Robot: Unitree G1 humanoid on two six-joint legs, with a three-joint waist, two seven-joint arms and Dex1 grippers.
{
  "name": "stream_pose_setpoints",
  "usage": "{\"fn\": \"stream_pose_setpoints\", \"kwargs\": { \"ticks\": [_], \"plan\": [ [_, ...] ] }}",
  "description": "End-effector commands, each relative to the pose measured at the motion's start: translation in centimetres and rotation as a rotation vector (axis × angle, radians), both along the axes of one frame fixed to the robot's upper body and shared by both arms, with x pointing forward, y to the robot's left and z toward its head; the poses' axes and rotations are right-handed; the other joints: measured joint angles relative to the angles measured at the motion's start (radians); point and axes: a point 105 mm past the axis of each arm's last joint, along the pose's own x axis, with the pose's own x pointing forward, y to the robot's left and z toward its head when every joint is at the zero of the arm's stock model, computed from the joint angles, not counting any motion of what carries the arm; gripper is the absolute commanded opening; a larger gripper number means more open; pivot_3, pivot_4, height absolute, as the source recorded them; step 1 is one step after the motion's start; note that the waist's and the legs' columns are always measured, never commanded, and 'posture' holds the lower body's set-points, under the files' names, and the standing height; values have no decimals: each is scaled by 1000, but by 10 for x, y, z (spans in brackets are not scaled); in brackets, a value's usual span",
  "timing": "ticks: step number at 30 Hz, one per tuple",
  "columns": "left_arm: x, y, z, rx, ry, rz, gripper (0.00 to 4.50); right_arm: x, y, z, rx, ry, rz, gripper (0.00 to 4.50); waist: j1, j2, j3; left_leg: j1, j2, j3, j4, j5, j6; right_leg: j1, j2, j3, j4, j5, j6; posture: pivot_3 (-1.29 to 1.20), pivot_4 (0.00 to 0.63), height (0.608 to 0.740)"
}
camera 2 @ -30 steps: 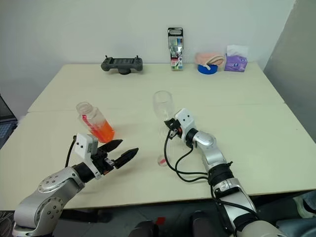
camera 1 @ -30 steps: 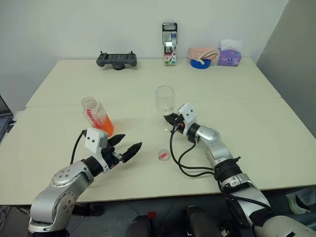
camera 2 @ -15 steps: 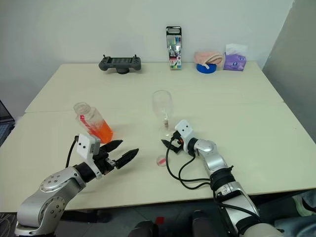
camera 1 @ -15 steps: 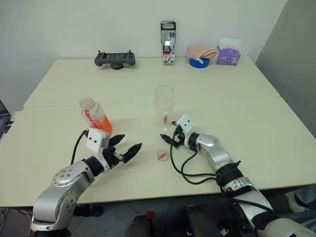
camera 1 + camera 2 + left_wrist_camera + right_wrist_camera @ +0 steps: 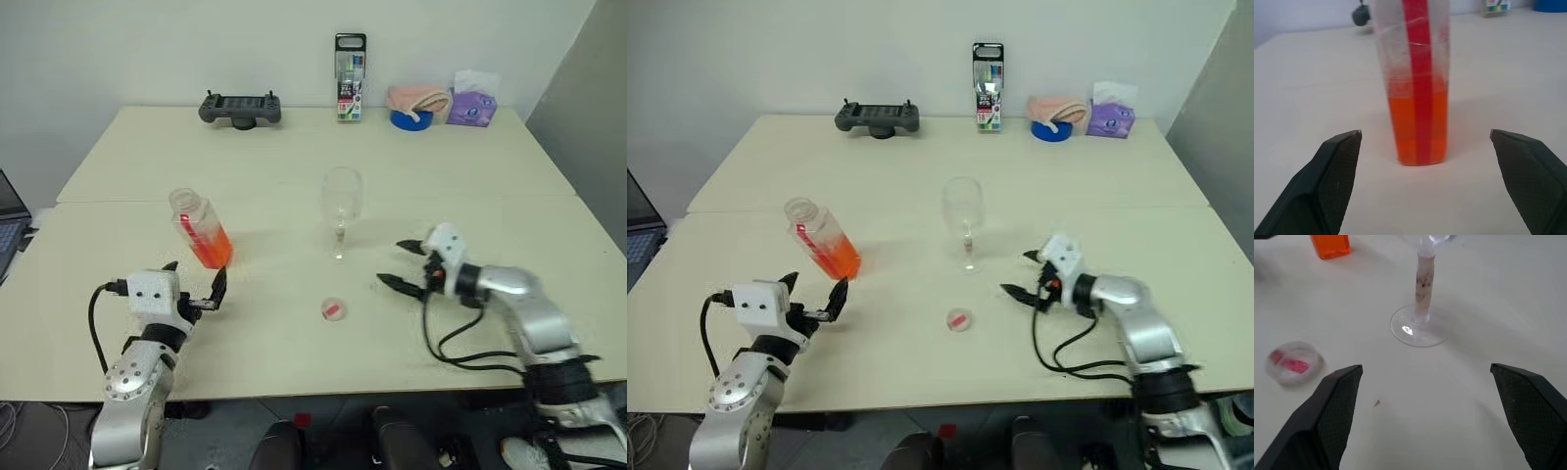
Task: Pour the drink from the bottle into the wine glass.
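Cream tabletop [image 5: 509, 196] under you carries the uncapped bottle [image 5: 200, 230] toward its left edge, half full of the drink [image 5: 1420, 125], with the wine glass [image 5: 341, 201] upright near the middle and the cap [image 5: 333, 310] lying toward the near edge. Your left gripper [image 5: 1425, 161] faces the bottle with fingers wide apart and holding nothing; your right gripper [image 5: 409, 264] is moving quickly right, away from the glass, spread and empty. Ease the left forward squarely, clamp low on the body, and keep it upright while lifting.

Head stereo pair up high, looking forward and down over the whole table [image 5: 294, 166], both eyes sharing that scene. Left wrist cam low and close, facing the bottle [image 5: 1418, 83]. Right wrist cam close too, angled down at the wine glass [image 5: 1420, 308] foot.
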Motion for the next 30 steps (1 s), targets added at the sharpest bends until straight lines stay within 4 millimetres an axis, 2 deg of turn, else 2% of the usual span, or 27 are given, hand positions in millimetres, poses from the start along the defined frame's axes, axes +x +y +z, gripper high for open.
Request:
{"fn": "stream_pose_setpoints", "kwargs": {
  "ticks": [1,4,9,15,21,24,29,30],
  "plan": [
    [7,9,18,-11,-87,50,4500,-10,-11,62,50,-65,55,4450,0,0,1,0,0,0,1,0,0,0,0,0,0,0,2,0,150,740],
    [21,18,33,-28,-120,41,4500,-28,-10,97,43,-72,166,4450,0,-1,1,1,0,1,2,0,0,0,4,0,1,3,0,0,150,740],
    [39,18,50,-5,-131,-45,4500,-34,0,127,54,-126,229,4450,-4,-1,1,2,2,1,0,1,1,0,7,-1,1,3,0,0,150,740],
    [51,10,55,-25,-129,-90,4500,-37,7,133,36,-154,256,4450,0,-1,1,-1,0,1,1,0,1,-1,3,0,0,4,-2,0,150,740],
    [62,-2,63,-28,-167,-115,4500,-34,7,128,9,-151,252,4450,2,-2,1,-1,0,1,1,0,1,-1,3,0,0,4,-2,0,150,740],
    [68,-1,67,-38,-189,-90,4500,-34,8,126,3,-146,249,4450,2,-2,1,-1,0,1,1,0,1,-1,3,0,0,4,-1,0,150,740],
    [69,-10,65,-44,-189,-114,4500,-37,8,124,3,-138,249,4450,1,-2,1,0,0,1,1,0,1,-1,3,0,1,5,-2,0,150,740],
    [70,-11,66,-34,-197,-114,4313,-37,7,123,-5,-138,242,4480,1,-2,1,0,0,1,1,0,1,-1,3,0,1,5,-2,0,150,740]
  ]
}}
